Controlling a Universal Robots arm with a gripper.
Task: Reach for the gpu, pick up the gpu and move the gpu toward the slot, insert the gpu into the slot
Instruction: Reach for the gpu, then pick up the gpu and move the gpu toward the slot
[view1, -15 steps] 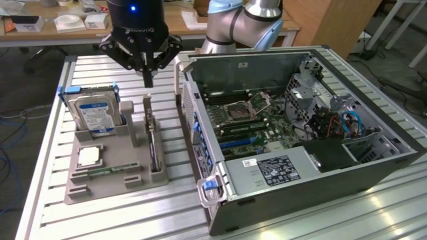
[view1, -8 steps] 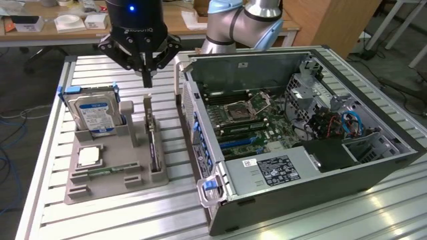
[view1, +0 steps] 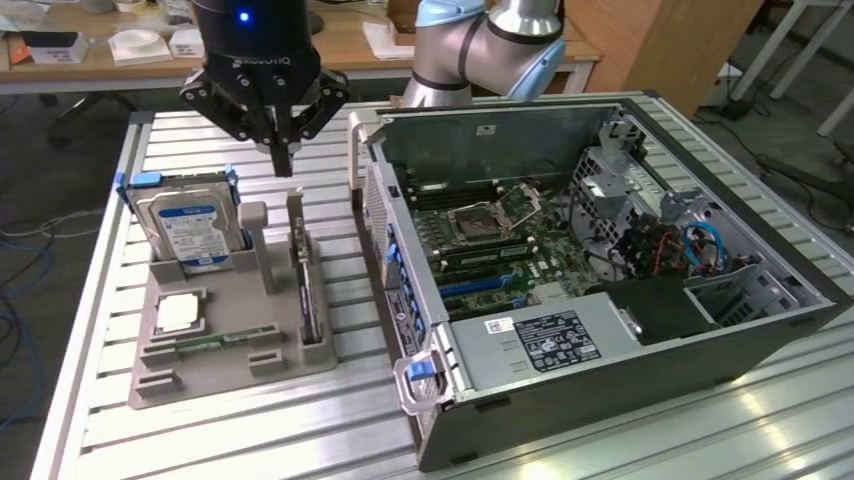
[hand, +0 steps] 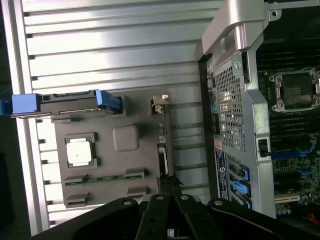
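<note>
Exterior view, upper left of the frame: the gripper (view1: 280, 165) hangs clenched and empty above the gpu (view1: 308, 295), upright in its grey holder (view1: 200, 385), neither grasped nor inserted yet.

The end effector (view1: 282, 160) hangs over the far part of the worktop (view1: 267, 430), toward the exterior view's left, pointing straight down, its black fingers (hand: 159, 210) pressed together. The silver-and-blue arm (view1: 481, 50) bends behind the far edge.
</note>
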